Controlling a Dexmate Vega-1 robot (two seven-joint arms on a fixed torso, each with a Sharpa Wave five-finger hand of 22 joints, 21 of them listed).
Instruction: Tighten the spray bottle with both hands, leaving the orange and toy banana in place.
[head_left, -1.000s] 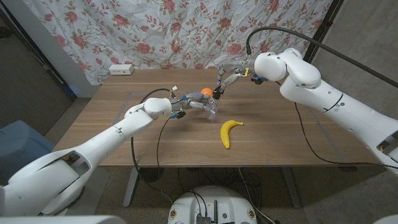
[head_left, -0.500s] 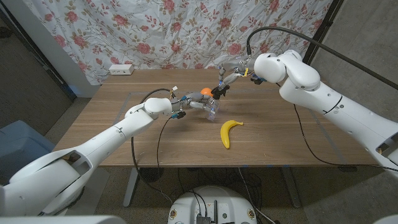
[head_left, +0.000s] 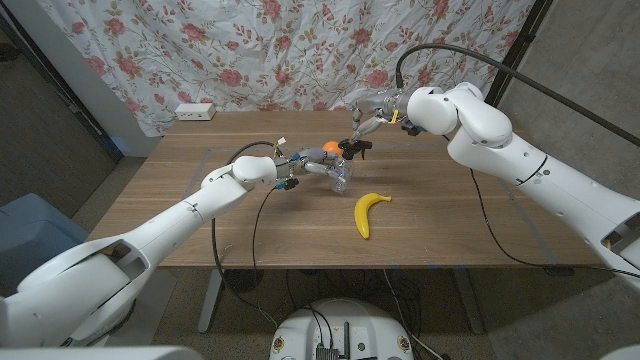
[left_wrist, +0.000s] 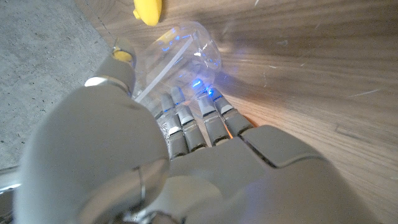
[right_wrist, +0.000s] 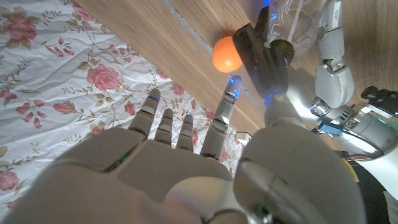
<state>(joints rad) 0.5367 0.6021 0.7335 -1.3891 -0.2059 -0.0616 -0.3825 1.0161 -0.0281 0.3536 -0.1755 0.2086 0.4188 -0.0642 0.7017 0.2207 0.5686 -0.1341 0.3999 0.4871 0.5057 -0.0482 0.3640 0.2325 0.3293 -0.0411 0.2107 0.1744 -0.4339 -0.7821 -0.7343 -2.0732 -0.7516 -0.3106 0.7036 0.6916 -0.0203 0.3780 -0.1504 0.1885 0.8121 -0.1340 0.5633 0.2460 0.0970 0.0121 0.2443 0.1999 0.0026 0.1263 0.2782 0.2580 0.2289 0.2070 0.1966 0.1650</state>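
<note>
Shifted slightly leftward, right robot hand touches the dark sprayer head above the spray bottle, which left robot hand grips; orange behind, toy banana nearby. Twist without tilting bottle.

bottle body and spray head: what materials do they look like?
Spray bottle body: clear, glossy plastic by the look; the tabletop grain and an inner tube show through it in the left wrist view. Spray head: dark, opaque, matte, probably moulded plastic. The left hand holds the body.
</note>
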